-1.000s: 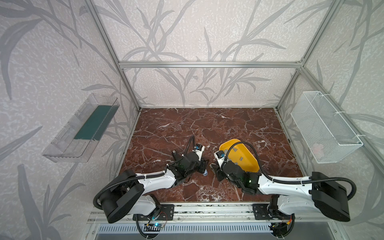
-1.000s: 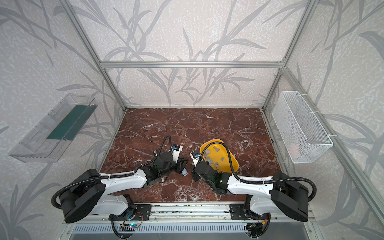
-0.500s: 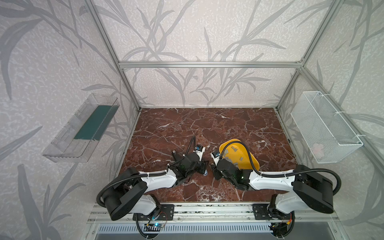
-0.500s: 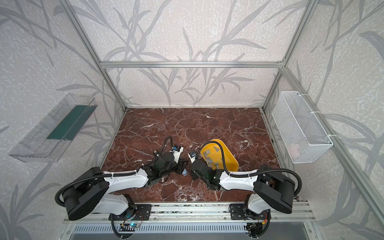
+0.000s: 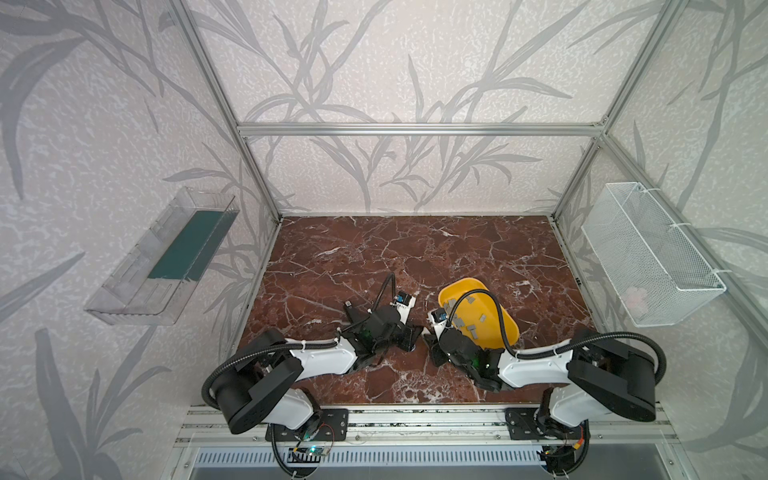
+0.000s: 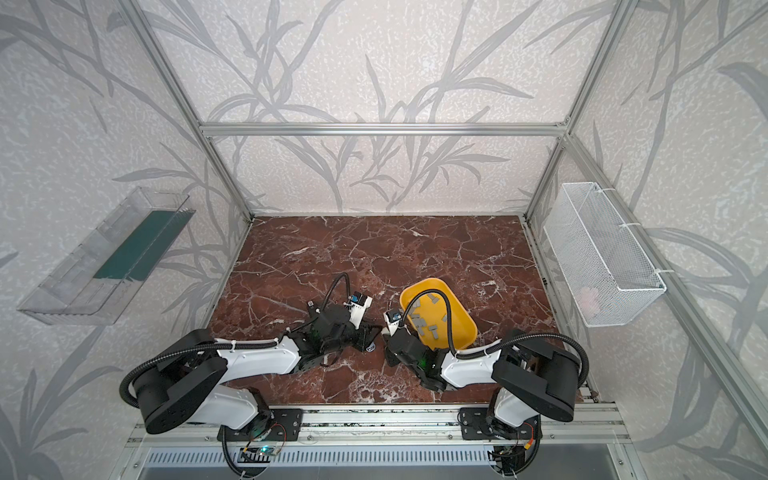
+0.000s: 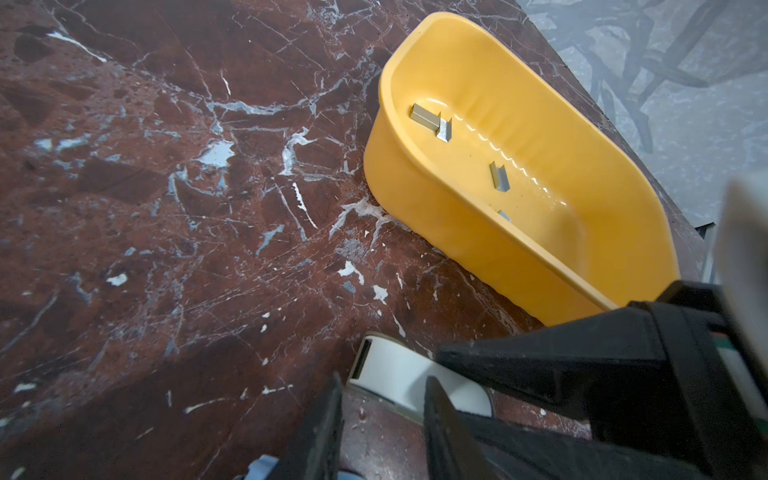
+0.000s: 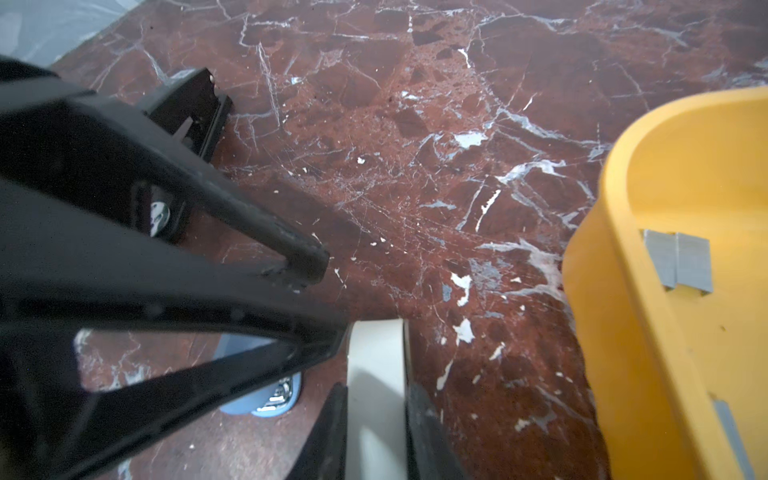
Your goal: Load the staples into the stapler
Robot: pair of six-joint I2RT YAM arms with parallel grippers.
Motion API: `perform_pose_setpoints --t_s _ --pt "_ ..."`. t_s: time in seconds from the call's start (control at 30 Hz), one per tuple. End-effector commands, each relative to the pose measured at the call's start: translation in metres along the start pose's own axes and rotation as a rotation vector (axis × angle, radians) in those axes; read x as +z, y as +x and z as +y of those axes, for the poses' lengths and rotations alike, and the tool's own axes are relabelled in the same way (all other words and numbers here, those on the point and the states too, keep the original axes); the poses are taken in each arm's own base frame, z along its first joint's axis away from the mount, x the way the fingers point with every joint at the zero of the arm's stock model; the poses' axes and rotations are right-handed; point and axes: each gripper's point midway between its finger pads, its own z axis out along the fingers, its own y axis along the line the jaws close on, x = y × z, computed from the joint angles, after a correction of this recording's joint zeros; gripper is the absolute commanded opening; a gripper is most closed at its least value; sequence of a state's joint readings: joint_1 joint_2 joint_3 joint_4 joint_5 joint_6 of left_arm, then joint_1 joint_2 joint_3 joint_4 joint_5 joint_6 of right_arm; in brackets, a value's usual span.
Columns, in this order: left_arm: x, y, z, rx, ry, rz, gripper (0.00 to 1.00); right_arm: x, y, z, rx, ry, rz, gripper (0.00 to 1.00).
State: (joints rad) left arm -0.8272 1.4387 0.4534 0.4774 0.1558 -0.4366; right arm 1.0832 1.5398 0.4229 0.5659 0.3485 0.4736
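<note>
- Since a second ago the right arm has folded in, its elbow drawn nearer the middle, and its pincer has edged toward the other one. The left arm has folded in a little too, and the tray sits as it did.
- The right pincer (image 8: 376, 392) has its fingers closed on the white stapler (image 8: 376, 349), which fills the gap and touches both.
- The left pincer (image 7: 384, 382) shows a narrow gap with bare worktop (image 7: 166, 208) visible through it, and we see nothing held. Its tips stand just beside the stapler's end.
- A pale blue piece (image 8: 266, 401) with bright metal on it lies under the left pincer. We cannot tell what it is.
- The yellow tray (image 7: 478, 45) stands just beside the right pincer, on the side away from the left arm. The staples (image 7: 424, 117) all lie inside it, with none at the stapler yet.
- Handling, as we judge it: the strips are light, thin, slick metal. They are stiff along their length but likely to snap if bent or pinched hard. They lie flat on the tray floor, so they will be awkward to get under. Best to nip one across its narrow width, on the long edges.
- Heading: the strips share no common direction, though every long axis lies flat to the tray floor. In the left wrist view two meet corner to end in an L and one lies alone. In the right wrist view two lie side by side.
- The stapler's long axis runs along the right pincer's fingers, its far end toward the left pincer.
</note>
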Motion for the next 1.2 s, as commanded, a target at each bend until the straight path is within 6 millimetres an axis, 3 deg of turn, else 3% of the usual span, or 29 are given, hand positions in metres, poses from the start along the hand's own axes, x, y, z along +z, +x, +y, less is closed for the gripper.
perform_pose_setpoints --t_s 0.0,0.2,0.27,0.6,0.73,0.93,1.17 --pt "0.003 -0.006 -0.004 0.014 0.019 -0.019 0.35 0.007 0.057 -0.025 -0.027 0.08 0.147 0.24" --pt "0.003 -0.007 -0.004 0.007 0.019 -0.026 0.34 0.016 0.069 -0.026 -0.031 0.091 0.165 0.23" --pt "0.002 -0.008 -0.004 0.008 0.016 -0.028 0.34 0.016 0.065 -0.026 -0.025 0.085 0.135 0.24" --pt "-0.009 -0.027 0.003 0.012 -0.064 -0.067 0.35 -0.007 -0.026 0.005 -0.058 0.044 -0.009 0.46" --pt "-0.025 -0.039 0.012 0.01 -0.128 -0.105 0.38 -0.014 -0.039 0.01 -0.076 0.029 -0.022 0.65" --pt "-0.061 -0.055 0.028 -0.017 -0.213 -0.186 0.42 -0.011 -0.011 0.002 -0.072 0.039 0.061 0.72" --pt "-0.117 -0.065 0.062 -0.113 -0.347 -0.296 0.57 -0.003 0.016 -0.004 -0.059 0.055 0.136 0.65"
